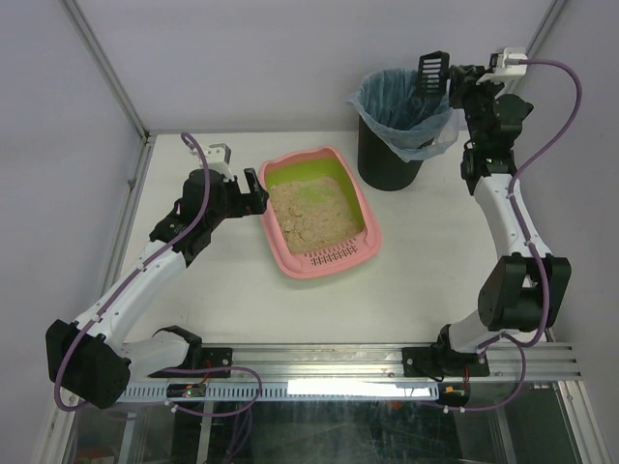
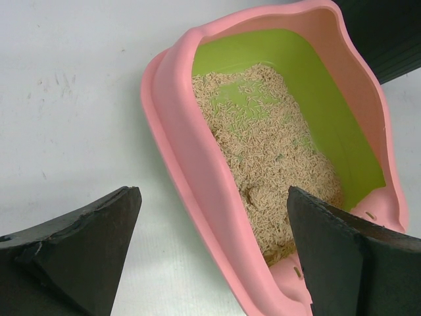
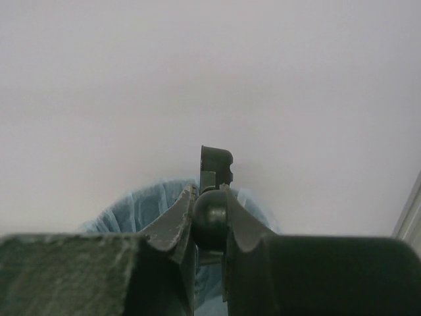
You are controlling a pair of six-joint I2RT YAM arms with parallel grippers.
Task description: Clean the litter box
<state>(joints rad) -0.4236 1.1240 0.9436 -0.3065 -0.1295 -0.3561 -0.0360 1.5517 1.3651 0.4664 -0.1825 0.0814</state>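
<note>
The pink litter box point(image 1: 360, 205) with green lining and beige litter point(image 1: 311, 216) sits mid-table, its slotted grille point(image 1: 337, 255) at the near end. In the left wrist view its pink rim point(image 2: 191, 164) runs between my open left fingers point(image 2: 92, 243). My left gripper point(image 1: 253, 191) is open at the box's left rim, holding nothing. My right gripper point(image 1: 460, 79) is shut on the handle of a black slotted scoop point(image 1: 432, 73), held above the black bin. In the right wrist view the scoop point(image 3: 216, 166) sticks up beyond the gripper point(image 3: 210, 210).
A black bin with a blue bag point(image 1: 398, 121) stands at the back right, close to the box's far corner; its bag also shows in the right wrist view point(image 3: 141, 204). White walls enclose the table. A metal rail point(image 1: 387, 358) runs along the near edge.
</note>
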